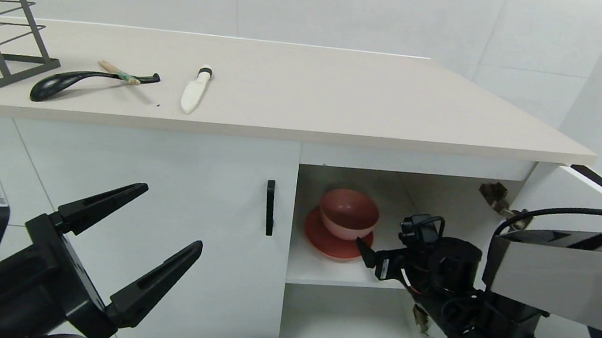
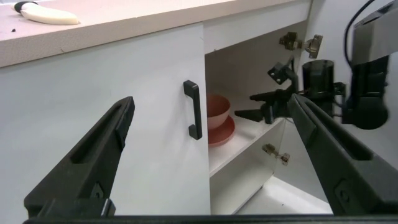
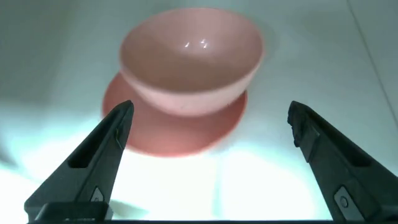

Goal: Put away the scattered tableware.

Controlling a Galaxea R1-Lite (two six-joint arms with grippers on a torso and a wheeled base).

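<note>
Step in hand (judged): stowing dishes, part done. Next: back R arm out w/o clipping stack, then pick remaining items off worktop (image 1: 346,93). Cupboard (image 1: 435,210), one door open: shelf (image 1: 317,270) holds plate (image 1: 326,245), bowl (image 1: 348,213) seated on it. Right claw (image 1: 365,254) at shelf front, just beside plate, jaws apart, nothing held. Left claw (image 1: 171,216) low before shut door (image 1: 148,265), jaws apart, nothing held. On worktop: black spoon (image 1: 65,81), white knife (image 1: 195,91), wooden stick (image 1: 119,73) across spoon handle.
</note>
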